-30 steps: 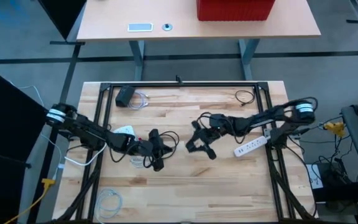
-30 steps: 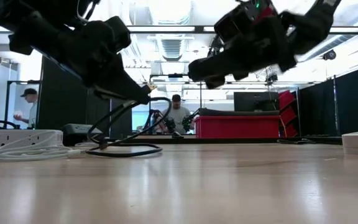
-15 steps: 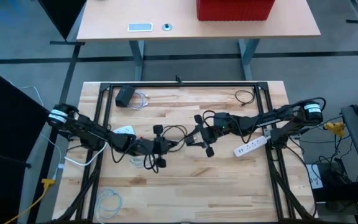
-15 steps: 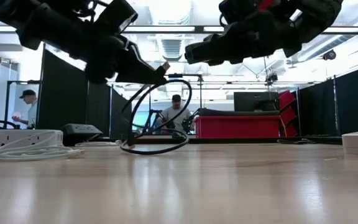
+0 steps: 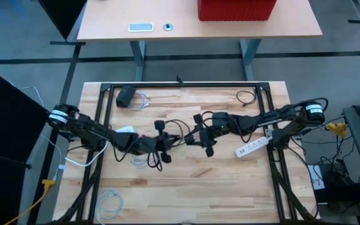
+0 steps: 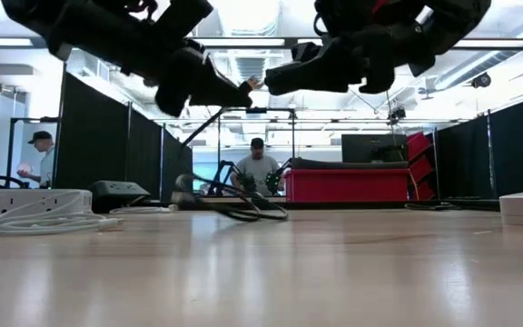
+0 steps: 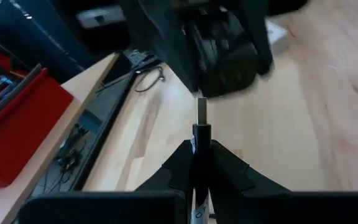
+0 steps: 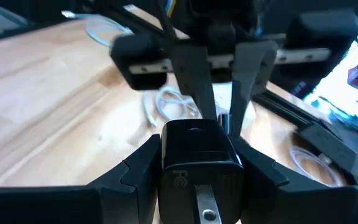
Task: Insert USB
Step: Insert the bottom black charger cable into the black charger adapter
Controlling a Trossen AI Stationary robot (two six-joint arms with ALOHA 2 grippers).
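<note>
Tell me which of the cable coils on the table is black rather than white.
The small black coil at the table's far right corner, beyond the right gripper. The white coils lie at the near left corner and beside the black adapter far left.

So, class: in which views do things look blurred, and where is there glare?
Left wrist view: the USB plug is fairly sharp and the black adapter beyond is blurred. Right wrist view: the left claw is soft. Low view: bright ceiling lights silhouette both arms.
</note>
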